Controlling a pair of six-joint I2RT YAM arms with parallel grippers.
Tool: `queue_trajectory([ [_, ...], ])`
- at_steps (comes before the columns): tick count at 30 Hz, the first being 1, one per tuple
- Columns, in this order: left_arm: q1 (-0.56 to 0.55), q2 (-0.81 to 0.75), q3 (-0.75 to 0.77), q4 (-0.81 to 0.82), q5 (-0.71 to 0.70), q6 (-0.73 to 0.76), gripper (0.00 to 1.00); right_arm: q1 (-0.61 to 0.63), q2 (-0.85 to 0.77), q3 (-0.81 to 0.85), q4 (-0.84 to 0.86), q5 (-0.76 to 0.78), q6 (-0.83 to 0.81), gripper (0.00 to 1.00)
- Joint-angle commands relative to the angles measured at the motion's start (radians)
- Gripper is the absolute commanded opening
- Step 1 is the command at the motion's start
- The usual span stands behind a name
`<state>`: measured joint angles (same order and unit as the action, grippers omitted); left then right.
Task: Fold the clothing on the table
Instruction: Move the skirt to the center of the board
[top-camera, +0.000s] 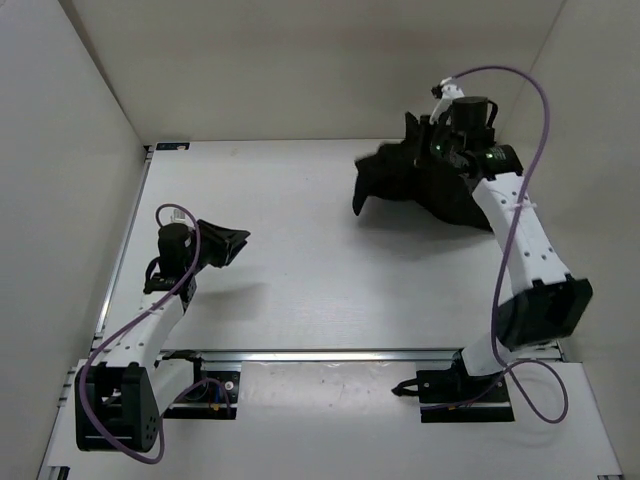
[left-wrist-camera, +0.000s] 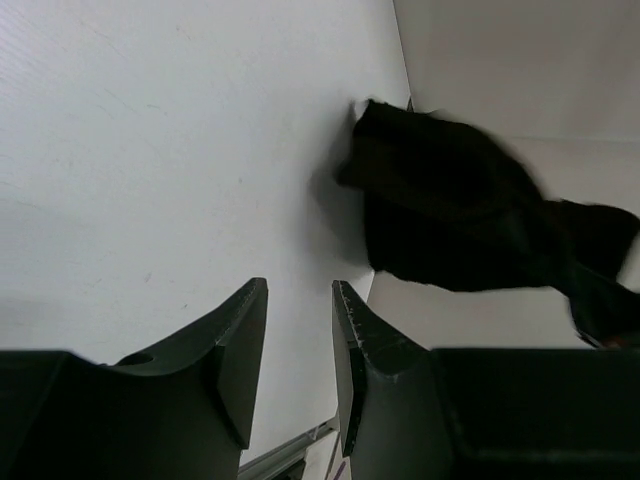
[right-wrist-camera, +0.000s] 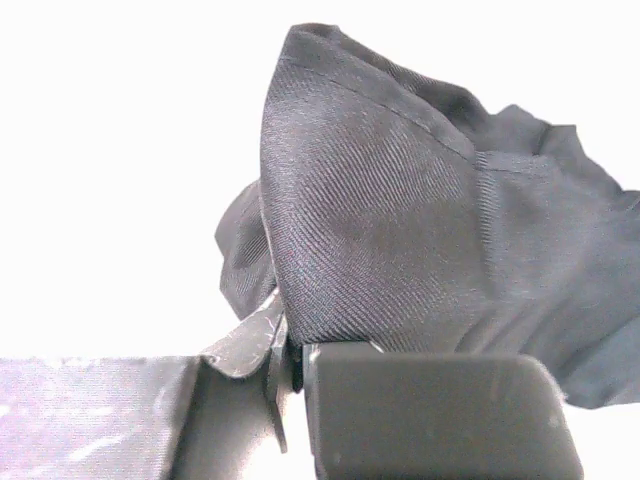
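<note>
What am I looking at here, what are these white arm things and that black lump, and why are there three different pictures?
These are two robot arms bolted at the near edge of a white table. One picture looks down from above; the other two come from small cameras on each arm's wrist. The black lump is a piece of clothing, bunched up near the far right corner. The right gripper has pinched a fold of the cloth between its shut fingers. The left gripper is open, holds nothing and hangs over bare table on the left side.
</note>
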<state>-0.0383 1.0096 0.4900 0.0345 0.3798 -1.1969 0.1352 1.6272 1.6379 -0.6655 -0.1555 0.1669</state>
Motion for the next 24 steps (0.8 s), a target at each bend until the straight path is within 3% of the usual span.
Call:
queue_trajectory([
  [1, 0.038, -0.045, 0.044, -0.007, -0.001, 0.011, 0.43, 0.044, -0.14, 0.085, 0.046, -0.208, 0.064, 0.0],
  [5, 0.095, -0.075, 0.1, -0.033, 0.007, 0.017, 0.43, 0.003, -0.265, -0.079, 0.133, -0.392, 0.201, 0.0],
  [8, 0.095, -0.066, 0.125, -0.033, 0.021, 0.031, 0.44, -0.029, -0.374, -0.335, 0.064, -0.308, 0.253, 0.0],
  [9, 0.094, -0.066, 0.137, -0.035, 0.015, 0.031, 0.44, -0.038, -0.404, -0.38, 0.0, -0.244, 0.246, 0.07],
  [10, 0.077, -0.057, 0.143, -0.035, 0.014, 0.043, 0.44, -0.055, -0.418, -0.441, -0.082, -0.204, 0.235, 0.21],
  [12, 0.058, -0.039, 0.147, -0.068, 0.016, 0.057, 0.44, -0.09, -0.42, -0.527, -0.182, -0.022, 0.182, 0.36],
  [14, 0.017, -0.013, 0.145, -0.09, 0.018, 0.08, 0.45, -0.121, -0.444, -0.587, -0.235, 0.096, 0.14, 0.46],
  [16, -0.017, 0.0, 0.137, -0.111, 0.016, 0.118, 0.45, -0.123, -0.463, -0.595, -0.252, 0.148, 0.114, 0.49],
  [20, -0.06, 0.076, 0.104, -0.143, 0.005, 0.164, 0.47, 0.021, -0.501, -0.595, -0.215, 0.099, 0.192, 0.5],
  [24, -0.08, 0.177, 0.091, -0.116, -0.022, 0.203, 0.48, 0.341, -0.514, -0.717, -0.033, 0.019, 0.383, 0.53],
])
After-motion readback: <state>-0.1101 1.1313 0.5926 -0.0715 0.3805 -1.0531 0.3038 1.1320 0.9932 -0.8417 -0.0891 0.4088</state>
